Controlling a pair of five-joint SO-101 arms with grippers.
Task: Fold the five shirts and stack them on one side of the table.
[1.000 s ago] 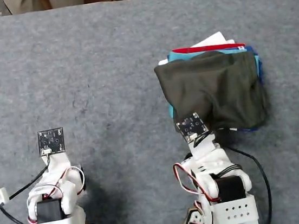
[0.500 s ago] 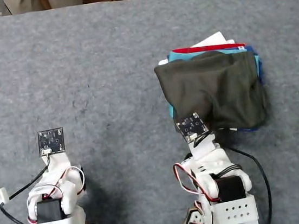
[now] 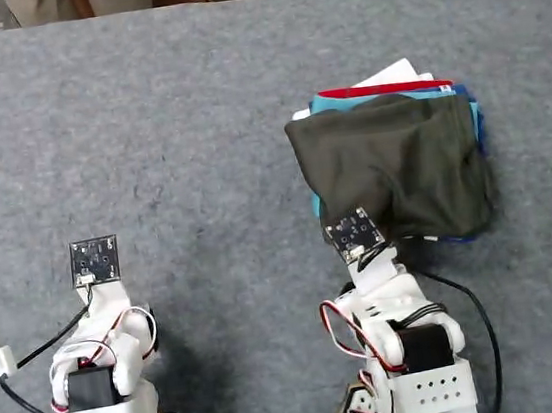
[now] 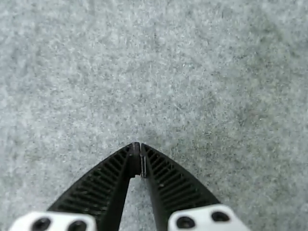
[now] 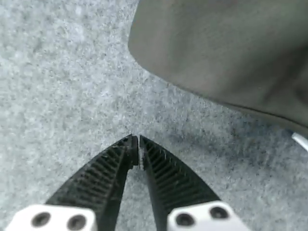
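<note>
The pile of shirts (image 3: 392,167) sits toward three o'clock on the grey table (image 3: 144,112). A dark olive shirt (image 3: 403,176) lies on top, and teal, blue, red and white edges peek out at its twelve o'clock side. That looks like five layers, so I judge the folding and stacking essentially done. At most the top shirt, draped a little loosely over the pile, could be squared up. The right arm (image 3: 397,328) is tucked in at about six o'clock of the pile, and its gripper (image 5: 135,150) is clenched on nothing, just off the olive shirt's near edge. The left arm (image 3: 99,364) rests well apart at about eight o'clock, its gripper (image 4: 137,155) likewise closed and empty over bare table.
</note>
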